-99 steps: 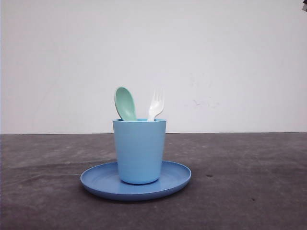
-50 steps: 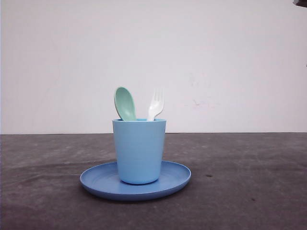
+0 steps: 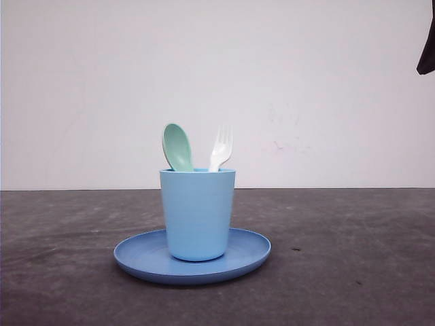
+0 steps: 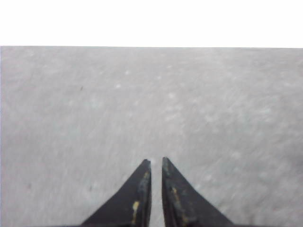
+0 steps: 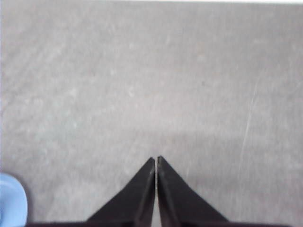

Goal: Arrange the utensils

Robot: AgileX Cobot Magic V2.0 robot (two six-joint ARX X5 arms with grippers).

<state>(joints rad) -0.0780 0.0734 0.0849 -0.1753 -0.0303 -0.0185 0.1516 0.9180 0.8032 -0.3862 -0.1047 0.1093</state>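
Observation:
A mint-green spoon (image 3: 177,146) and a white fork (image 3: 221,147) stand upright in a light blue cup (image 3: 197,214), bowl and tines sticking out above the rim. The cup sits on a round blue plate (image 3: 139,258) in the middle of the dark table. My left gripper (image 4: 156,161) is shut over bare table with nothing between its fingers. My right gripper (image 5: 155,158) is shut too, also over bare table, holding nothing. A dark piece of the right arm (image 3: 427,51) hangs at the upper right edge of the front view.
A white wall backs the table. A light blue rim (image 5: 10,203) shows at the corner of the right wrist view, off to the side of the shut fingers. Dark table surface stretches on both sides of the plate.
A dark part of the right arm has come into the front view's upper right corner. The cup, plate, spoon and fork have not moved.

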